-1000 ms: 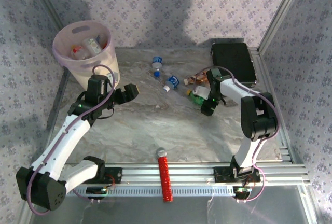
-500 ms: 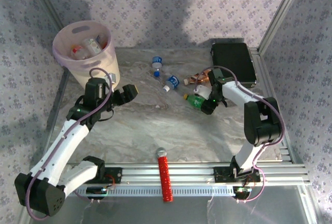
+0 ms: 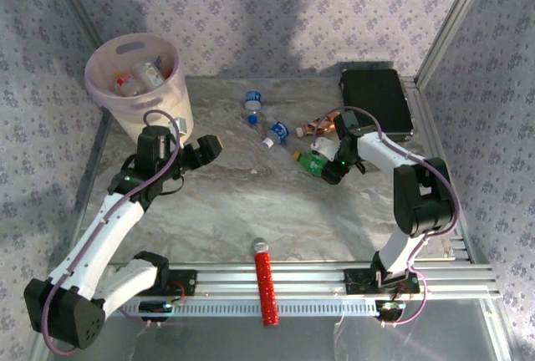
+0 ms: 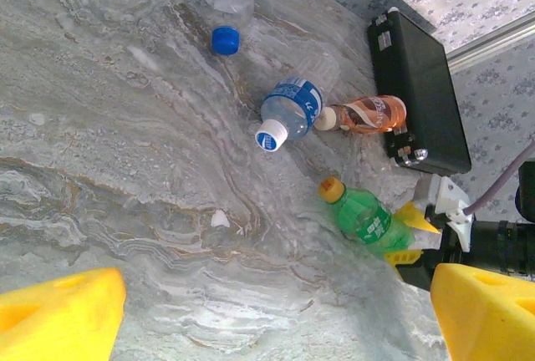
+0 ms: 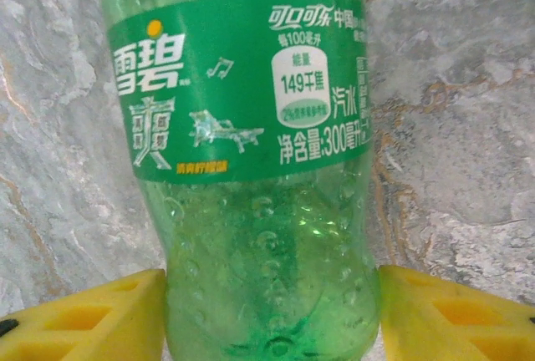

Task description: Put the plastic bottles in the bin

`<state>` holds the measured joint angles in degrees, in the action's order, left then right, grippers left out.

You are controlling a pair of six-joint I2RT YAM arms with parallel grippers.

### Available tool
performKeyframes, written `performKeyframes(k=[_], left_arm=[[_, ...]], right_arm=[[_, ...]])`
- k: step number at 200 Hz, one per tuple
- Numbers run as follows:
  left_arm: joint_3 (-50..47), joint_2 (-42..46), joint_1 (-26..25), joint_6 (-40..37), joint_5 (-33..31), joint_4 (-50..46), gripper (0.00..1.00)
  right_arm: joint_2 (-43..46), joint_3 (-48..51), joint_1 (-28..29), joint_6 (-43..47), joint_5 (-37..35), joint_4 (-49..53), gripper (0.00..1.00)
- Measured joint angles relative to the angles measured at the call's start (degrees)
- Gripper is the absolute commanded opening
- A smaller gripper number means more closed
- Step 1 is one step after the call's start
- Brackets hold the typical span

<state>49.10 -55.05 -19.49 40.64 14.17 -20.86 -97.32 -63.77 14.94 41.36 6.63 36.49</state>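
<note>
My wrist view cuts off the green bottle's (image 5: 251, 211) cap and base. It lies on the table (image 5: 451, 127), and my right gripper (image 5: 269, 315), forearm reaching low, presses both pads against its lower body. My left gripper (image 4: 272, 315) hangs wide and empty near the bin (image 3: 167, 102).

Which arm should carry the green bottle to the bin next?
Right. The right gripper hugs both sides of the green bottle. The left gripper hangs open beside the bin, holding nothing, away from the bottle.

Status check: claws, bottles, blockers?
Left claw open, empty. Right claw pinching green bottle, lying on table. Orange-label bottle close by, not touching.
</note>
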Motion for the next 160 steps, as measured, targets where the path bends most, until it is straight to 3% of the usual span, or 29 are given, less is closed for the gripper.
performKeyframes(k=[36,43,90,127,160], left_arm=[[-0.76,0.02,0.02,2.43,1.14,1.92,0.91],[-1.27,0.11,0.0,3.43,1.66,2.91,0.91],[-2.25,2.14,-3.74,7.56,0.24,5.68,0.92],[-2.25,1.62,-8.48,10.27,-1.53,10.29,0.97],[-2.23,-1.9,-12.72,13.11,-1.55,16.74,0.98]], right_arm=[[1.25,0.24,0.5,-1.22,0.5,-0.04,0.6],[2.27,0.39,0.7,-1.81,0.79,0.0,0.55],[14.95,1.53,2.34,-9.9,5.9,-0.92,0.5],[22.95,3.98,10.56,-19.45,9.35,-5.44,0.51],[24.15,4.0,17.9,-25.64,9.05,-8.98,0.51]])
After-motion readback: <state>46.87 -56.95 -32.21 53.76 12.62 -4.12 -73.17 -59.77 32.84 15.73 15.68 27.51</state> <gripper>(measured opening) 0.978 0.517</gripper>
